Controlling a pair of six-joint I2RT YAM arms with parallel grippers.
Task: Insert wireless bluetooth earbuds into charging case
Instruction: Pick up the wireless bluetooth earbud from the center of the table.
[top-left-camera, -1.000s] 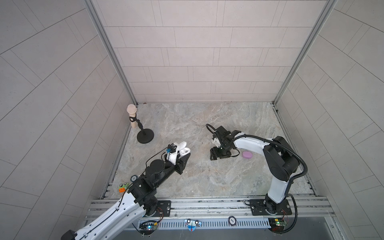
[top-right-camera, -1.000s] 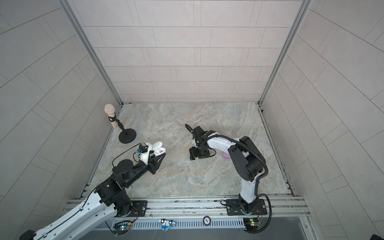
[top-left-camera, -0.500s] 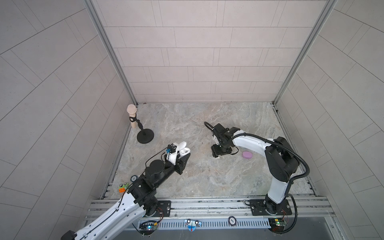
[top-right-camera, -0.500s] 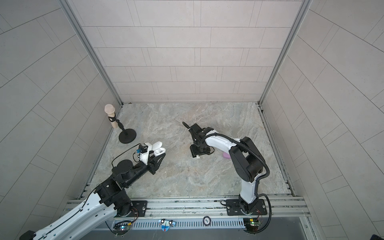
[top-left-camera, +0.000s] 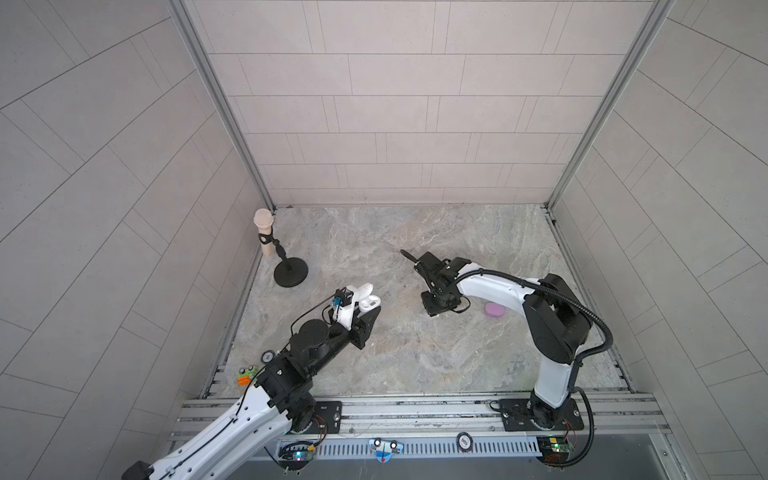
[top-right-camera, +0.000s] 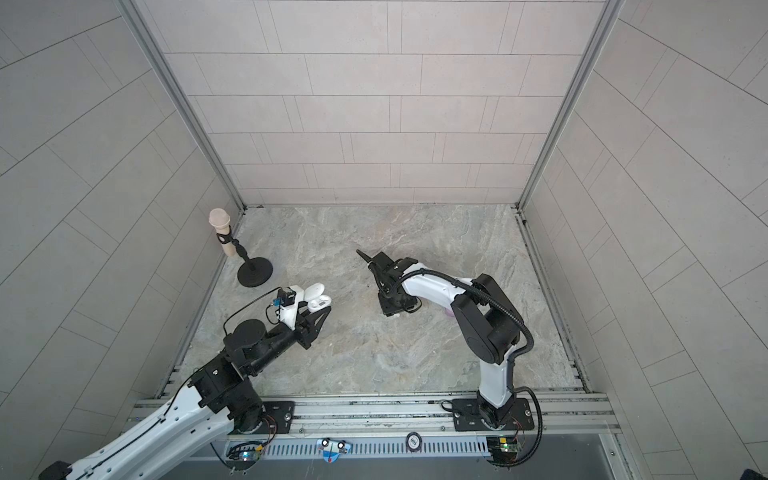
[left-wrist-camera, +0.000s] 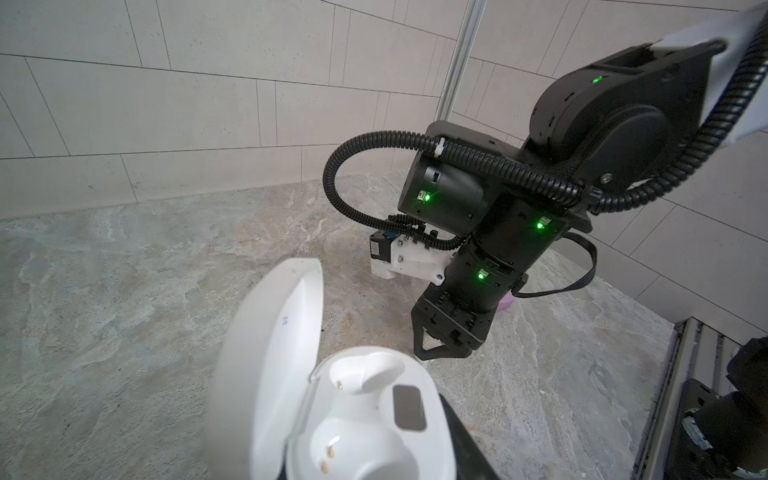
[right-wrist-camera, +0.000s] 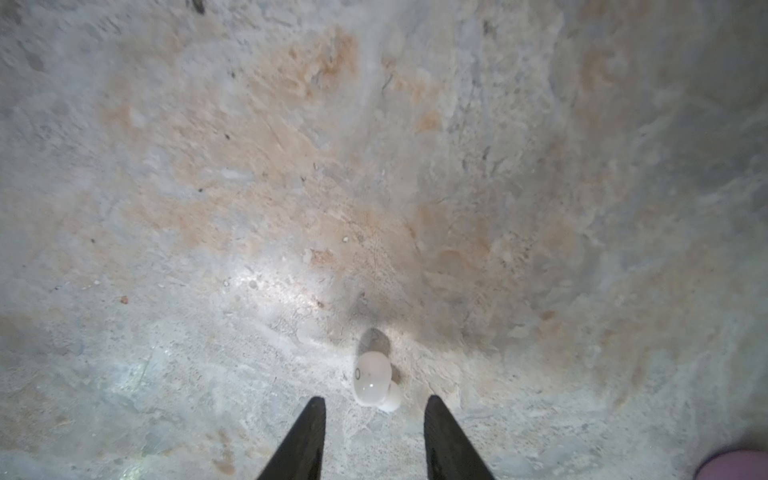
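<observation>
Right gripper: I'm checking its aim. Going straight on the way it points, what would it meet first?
Most likely the white earbud, lying on the table just ahead of the open right gripper, between its fingertips and touching neither. Depth is unclear; the fingertips may reach table beside it.

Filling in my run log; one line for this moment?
left gripper: shut on open, empty white charging case | right gripper: open, tips flanking white earbud on table
</observation>
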